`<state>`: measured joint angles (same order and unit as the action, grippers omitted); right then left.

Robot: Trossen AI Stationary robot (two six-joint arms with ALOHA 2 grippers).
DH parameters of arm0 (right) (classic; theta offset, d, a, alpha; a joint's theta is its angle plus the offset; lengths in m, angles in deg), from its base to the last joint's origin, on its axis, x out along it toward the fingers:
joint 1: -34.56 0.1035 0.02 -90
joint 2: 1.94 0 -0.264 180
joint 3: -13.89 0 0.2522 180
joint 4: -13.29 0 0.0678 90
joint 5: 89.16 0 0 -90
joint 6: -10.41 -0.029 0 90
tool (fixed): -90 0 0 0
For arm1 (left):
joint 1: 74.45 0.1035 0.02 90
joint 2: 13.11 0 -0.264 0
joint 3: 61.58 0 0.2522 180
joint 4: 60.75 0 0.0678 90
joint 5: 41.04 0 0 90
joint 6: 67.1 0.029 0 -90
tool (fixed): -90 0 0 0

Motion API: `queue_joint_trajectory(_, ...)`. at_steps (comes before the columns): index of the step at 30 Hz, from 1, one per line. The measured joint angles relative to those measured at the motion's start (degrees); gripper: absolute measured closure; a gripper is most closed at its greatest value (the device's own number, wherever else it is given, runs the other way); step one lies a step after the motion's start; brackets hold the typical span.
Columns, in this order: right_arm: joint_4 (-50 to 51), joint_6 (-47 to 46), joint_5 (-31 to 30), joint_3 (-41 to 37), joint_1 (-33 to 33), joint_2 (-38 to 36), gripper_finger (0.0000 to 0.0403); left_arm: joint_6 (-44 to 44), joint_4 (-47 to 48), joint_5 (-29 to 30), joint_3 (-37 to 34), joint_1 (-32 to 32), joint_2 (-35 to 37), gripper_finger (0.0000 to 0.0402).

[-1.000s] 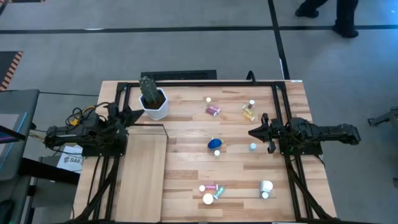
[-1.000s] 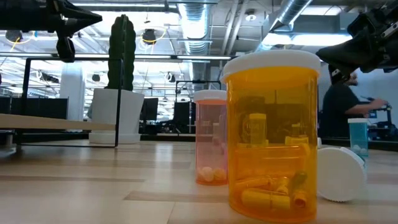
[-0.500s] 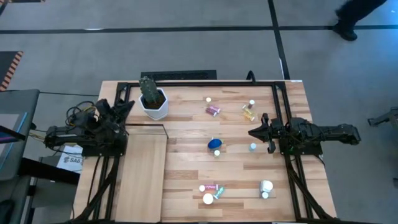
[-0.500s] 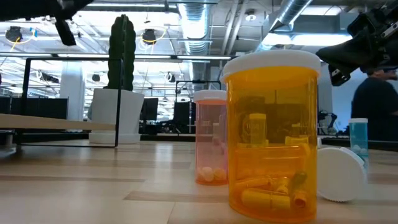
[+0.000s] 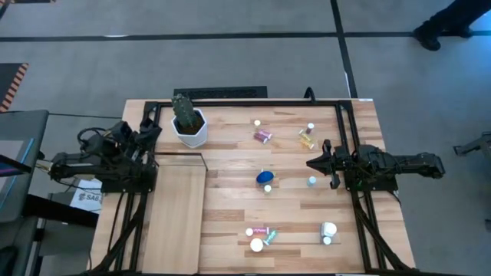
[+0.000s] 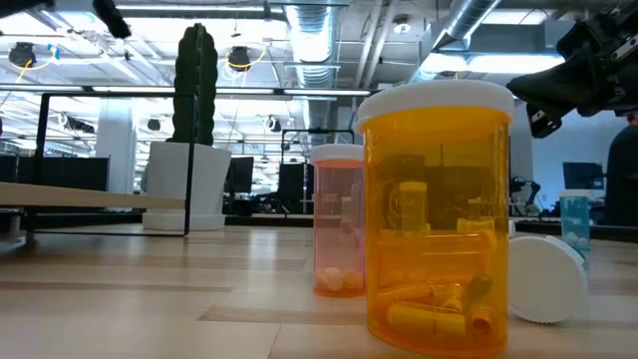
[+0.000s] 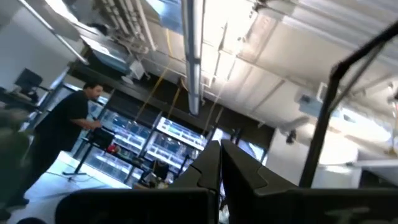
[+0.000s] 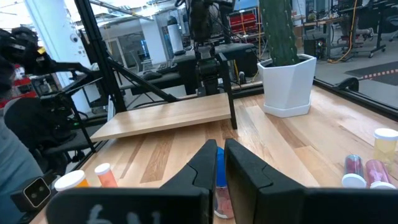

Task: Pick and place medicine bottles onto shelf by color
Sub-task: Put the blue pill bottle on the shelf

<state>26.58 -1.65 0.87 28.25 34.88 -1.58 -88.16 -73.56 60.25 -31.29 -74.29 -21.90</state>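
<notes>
Worktop (image 5: pixel 230 161) carries the pale shelf (image 5: pixel 175 218) just beside the closed, empty left tool (image 5: pixel 150 129), with medicine bottles (image 5: pixel 265 177) scattered on the planks ahead of and around the slightly open, empty right tool (image 5: pixel 313 163), none on the shelf.

Blue bottle (image 8: pixel 219 175) mostly hidden behind the right claw (image 8: pixel 219 163)

Potted cactus (image 5: pixel 186 119) on tabletop (image 5: pixel 230 184)
</notes>
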Motion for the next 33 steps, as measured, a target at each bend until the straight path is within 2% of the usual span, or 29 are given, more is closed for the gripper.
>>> queue_joint_trajectory(6,-0.01,-0.01,0.0,-0.01,0.01,-0.01,0.0347,2.8,1.49,-5.05,7.69,-0.02,-11.57,0.0401)
queue_joint_trajectory(15,0.0,-0.02,0.0,0.0,0.0,0.01,0.0347,2.71,15.72,-17.38,22.53,-0.67,-31.11,0.0401)
queue_joint_trajectory(18,-0.02,-0.02,0.0,-0.01,0.01,0.01,0.0347,2.89,18.83,-19.82,27.01,-2.34,-38.02,0.0401)
queue_joint_trajectory(26,-0.02,-0.01,0.0,-0.01,0.0,-0.01,0.0347,2.58,21.95,-17.9,35.1,-7.58,-54.55,0.0401)
queue_joint_trajectory(33,-0.01,-0.01,0.0,0.0,0.0,0.01,0.0347,1.49,25.55,-13.79,40.74,-12.1,-65.11,0.0401)
